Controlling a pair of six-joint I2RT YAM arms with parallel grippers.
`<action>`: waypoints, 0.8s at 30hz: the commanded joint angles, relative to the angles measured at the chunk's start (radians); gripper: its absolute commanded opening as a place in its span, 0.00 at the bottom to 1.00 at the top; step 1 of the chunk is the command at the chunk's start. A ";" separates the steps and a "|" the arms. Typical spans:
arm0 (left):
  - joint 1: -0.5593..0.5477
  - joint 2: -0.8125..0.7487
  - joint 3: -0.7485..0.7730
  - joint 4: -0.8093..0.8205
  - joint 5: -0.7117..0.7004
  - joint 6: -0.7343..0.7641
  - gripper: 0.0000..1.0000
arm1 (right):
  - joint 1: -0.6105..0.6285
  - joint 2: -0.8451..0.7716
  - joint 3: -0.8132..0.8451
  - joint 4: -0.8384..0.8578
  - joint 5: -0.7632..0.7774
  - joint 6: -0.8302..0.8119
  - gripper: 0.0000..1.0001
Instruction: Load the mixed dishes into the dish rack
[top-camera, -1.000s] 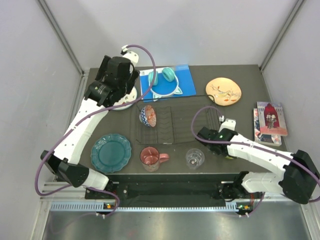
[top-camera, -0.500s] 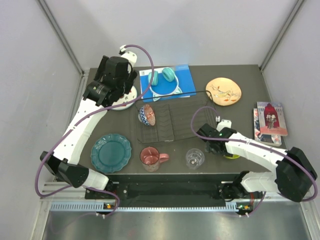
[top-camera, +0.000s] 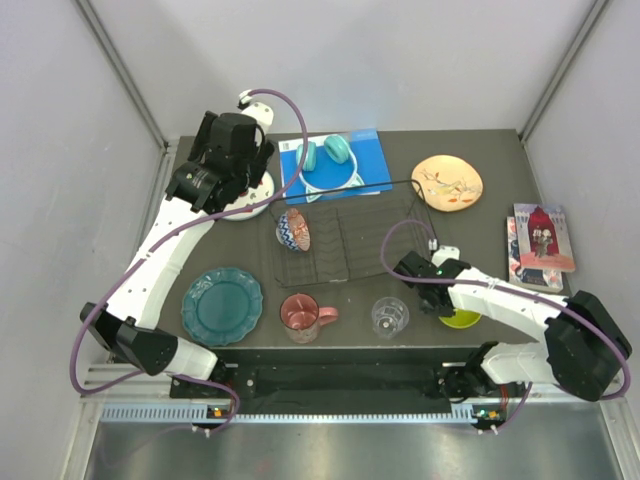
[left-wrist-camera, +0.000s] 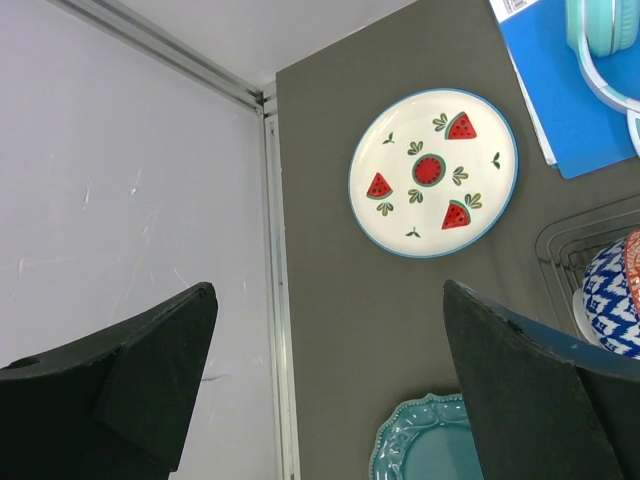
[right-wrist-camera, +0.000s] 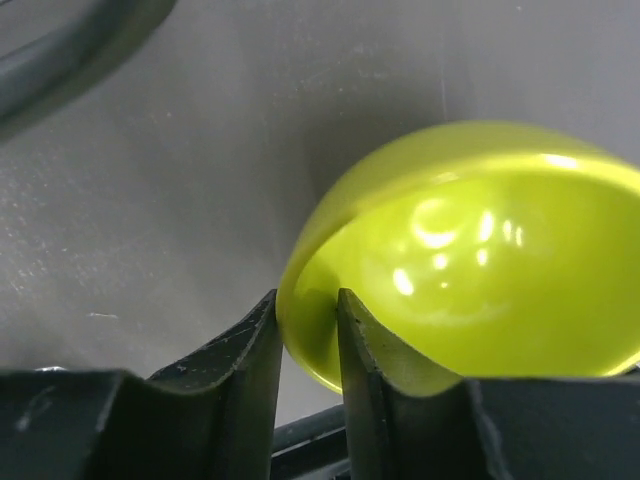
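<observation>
Your right gripper (right-wrist-camera: 308, 305) pinches the lime-green bowl (right-wrist-camera: 470, 260) rim | clear glass (top-camera: 390, 316) near it along the tabletop's front edge | your left gripper (left-wrist-camera: 328, 295) wide above the watermelon plate (left-wrist-camera: 433, 172)

The top camera looks down from above and behind the arm bases, far enough off to take in the whole bench (top-camera: 495, 165). The left wrist camera rides high, facing at a slant past the left tool (left-wrist-camera: 328, 300) at the watermelon plate (left-wrist-camera: 433, 172) ahead of it. The right wrist camera sits very close behind the right tool (right-wrist-camera: 307, 300), its frame filled by the lime-green bowl (right-wrist-camera: 470, 250), which the top view shares.
</observation>
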 joint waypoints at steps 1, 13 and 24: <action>0.004 -0.026 0.005 0.024 0.015 -0.024 0.99 | -0.005 -0.020 -0.006 0.027 -0.030 -0.018 0.26; 0.004 -0.038 -0.026 0.030 0.026 -0.036 0.99 | 0.002 -0.101 0.022 0.022 -0.071 -0.033 0.00; 0.004 -0.049 -0.070 0.033 0.013 -0.039 0.99 | 0.059 -0.211 0.246 0.053 -0.407 -0.122 0.00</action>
